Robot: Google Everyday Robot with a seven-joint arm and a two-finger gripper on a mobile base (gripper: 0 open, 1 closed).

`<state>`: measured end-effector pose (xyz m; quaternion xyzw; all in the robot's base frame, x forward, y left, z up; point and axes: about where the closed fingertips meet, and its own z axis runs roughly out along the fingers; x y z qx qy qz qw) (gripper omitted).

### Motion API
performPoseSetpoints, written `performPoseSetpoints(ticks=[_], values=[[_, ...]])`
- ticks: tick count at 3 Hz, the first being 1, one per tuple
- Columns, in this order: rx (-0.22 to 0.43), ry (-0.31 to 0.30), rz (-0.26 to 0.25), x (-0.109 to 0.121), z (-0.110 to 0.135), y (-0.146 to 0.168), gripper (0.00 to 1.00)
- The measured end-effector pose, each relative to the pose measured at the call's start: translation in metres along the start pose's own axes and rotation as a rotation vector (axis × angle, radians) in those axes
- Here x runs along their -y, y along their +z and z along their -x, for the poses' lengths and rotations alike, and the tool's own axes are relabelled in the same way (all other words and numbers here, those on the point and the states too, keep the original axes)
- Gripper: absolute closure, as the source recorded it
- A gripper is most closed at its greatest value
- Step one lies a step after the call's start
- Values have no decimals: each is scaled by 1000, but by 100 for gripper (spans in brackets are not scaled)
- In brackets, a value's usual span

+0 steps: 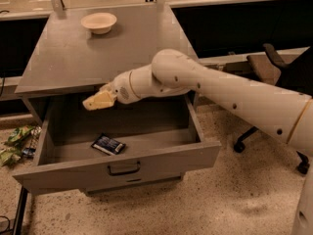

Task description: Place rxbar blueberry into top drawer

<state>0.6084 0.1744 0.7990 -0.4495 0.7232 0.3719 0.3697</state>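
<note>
The small navy-blue-wrapped rxbar blueberry (108, 144) lies flat inside the open grey metal top drawer (161, 159), left of centre. The pale gripper (94, 102) hovers above it, carrying nothing; whether spread or closed, I cannot tell. Placement looks done, so the arm should next draw clear.

the top drawer (161, 163) is seen as matt grey metal, smooth-faced. the rxbar blueberry (108, 144), lying inside the drawer, is wrapped in smooth dark-blue film. the gripper (98, 101), held above the drawer's back left, is finished in dull pale yellow; the arm (220, 89) over the drawer is cased in smooth off-white plastic.
</note>
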Motion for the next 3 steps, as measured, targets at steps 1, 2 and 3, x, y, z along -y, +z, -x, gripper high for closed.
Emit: performPoseSetpoints(ticks=[1,2,3], values=[[101,-62,54,-2,63,-22,64],[211,-134,39,14,115,-40,87],[227,-145,32,16,124,-44,86]])
